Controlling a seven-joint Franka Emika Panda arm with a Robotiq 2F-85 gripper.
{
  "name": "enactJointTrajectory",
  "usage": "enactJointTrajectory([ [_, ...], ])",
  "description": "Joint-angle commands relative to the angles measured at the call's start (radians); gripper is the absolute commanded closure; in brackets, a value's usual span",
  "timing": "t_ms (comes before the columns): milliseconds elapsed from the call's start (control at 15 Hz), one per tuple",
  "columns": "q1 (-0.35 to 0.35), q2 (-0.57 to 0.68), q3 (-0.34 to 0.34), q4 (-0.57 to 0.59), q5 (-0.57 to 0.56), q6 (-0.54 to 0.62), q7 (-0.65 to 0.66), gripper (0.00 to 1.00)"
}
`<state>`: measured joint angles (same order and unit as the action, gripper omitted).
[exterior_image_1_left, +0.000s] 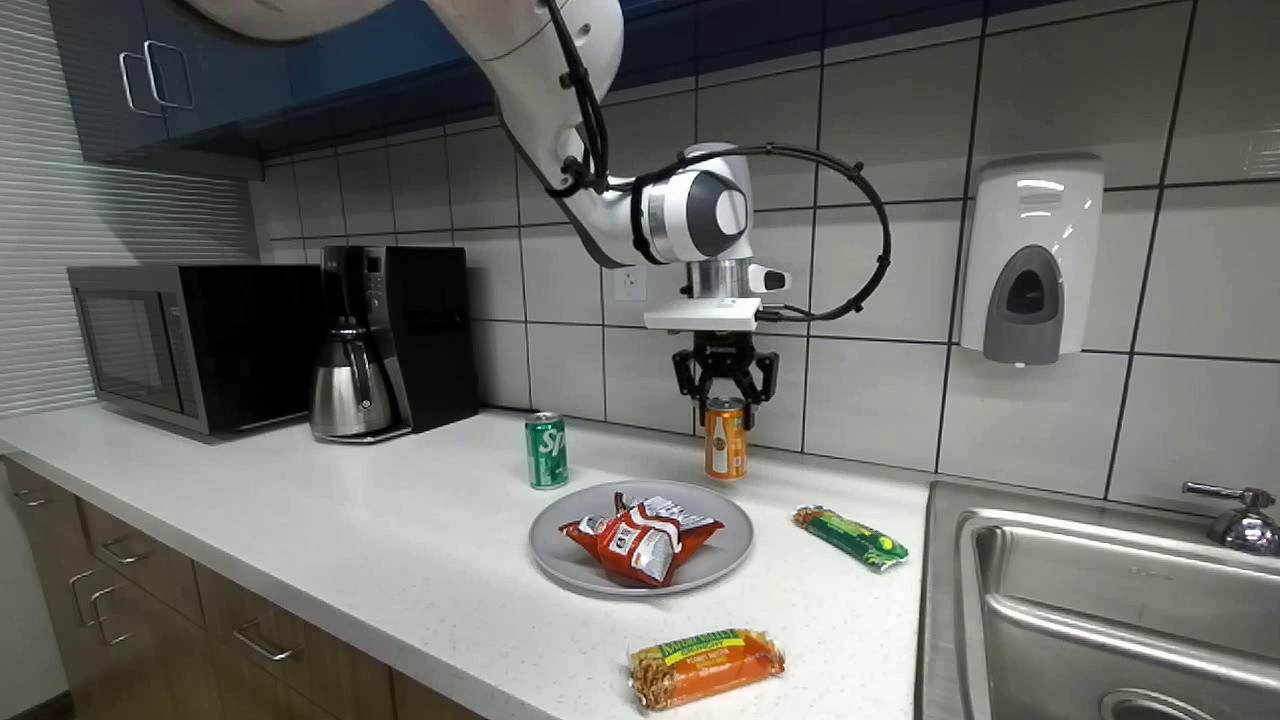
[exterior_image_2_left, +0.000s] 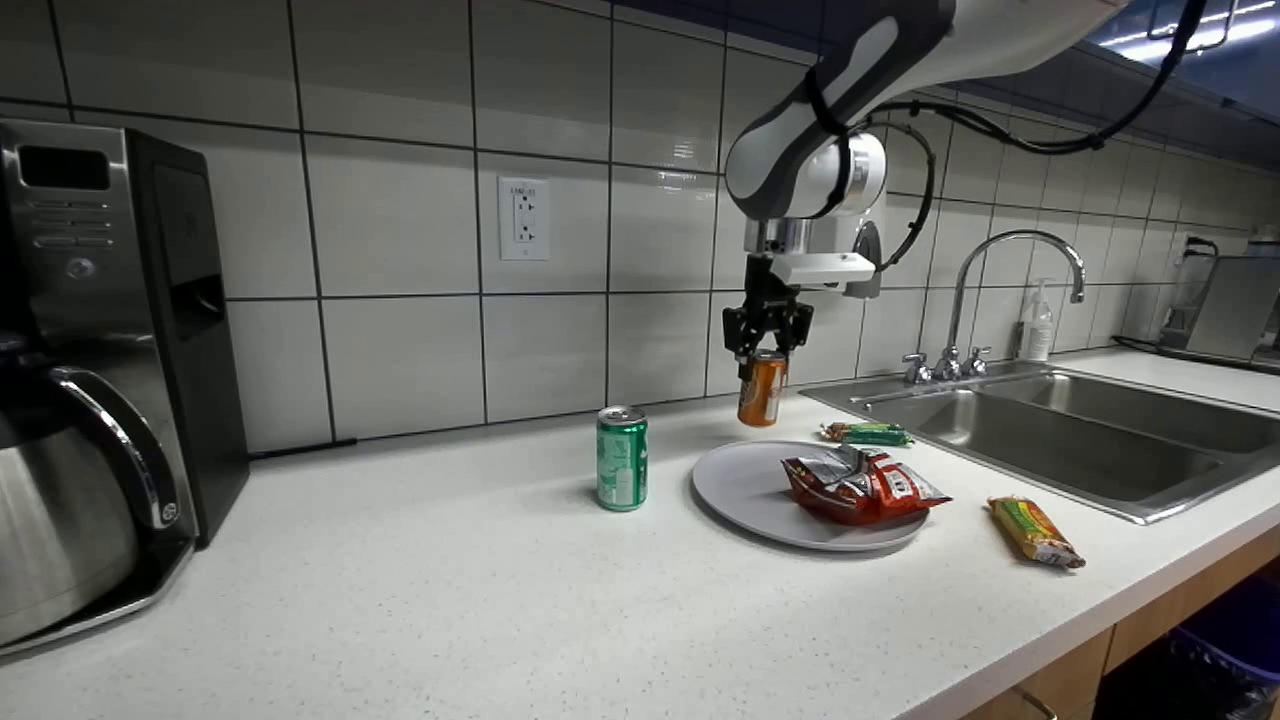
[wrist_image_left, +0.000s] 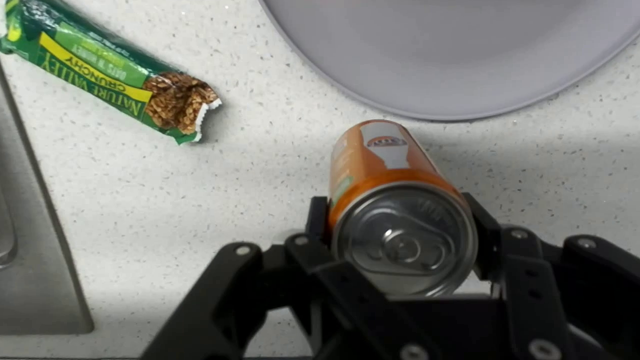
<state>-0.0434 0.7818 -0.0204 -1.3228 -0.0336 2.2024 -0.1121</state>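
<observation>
My gripper is shut on an orange soda can, with a finger on each side of its top. It also shows in an exterior view and the wrist view. The can appears held slightly above the counter, a little tilted, behind a grey plate. A red chip bag lies on the plate. A green Sprite can stands upright beside the plate. A green granola bar lies between the plate and the sink. An orange granola bar lies near the front edge.
A steel sink with a faucet adjoins the counter. A coffee maker and a microwave stand at the far end. A tiled wall runs close behind the gripper, with a soap dispenser on it. Blue cabinets hang above.
</observation>
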Motion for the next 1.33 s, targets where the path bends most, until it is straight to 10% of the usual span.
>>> enactJointTrajectory([
  [0,-0.020,0.058,0.016,0.113,0.012,-0.074,-0.028,0.62],
  [1000,-0.035,0.197,0.015,0.314,0.012,-0.170,-0.028,0.62],
  [1067,-0.035,0.203,0.014,0.324,0.011,-0.175,-0.026,0.12],
  [1267,-0.034,0.213,0.012,0.349,0.009,-0.183,-0.024,0.01],
])
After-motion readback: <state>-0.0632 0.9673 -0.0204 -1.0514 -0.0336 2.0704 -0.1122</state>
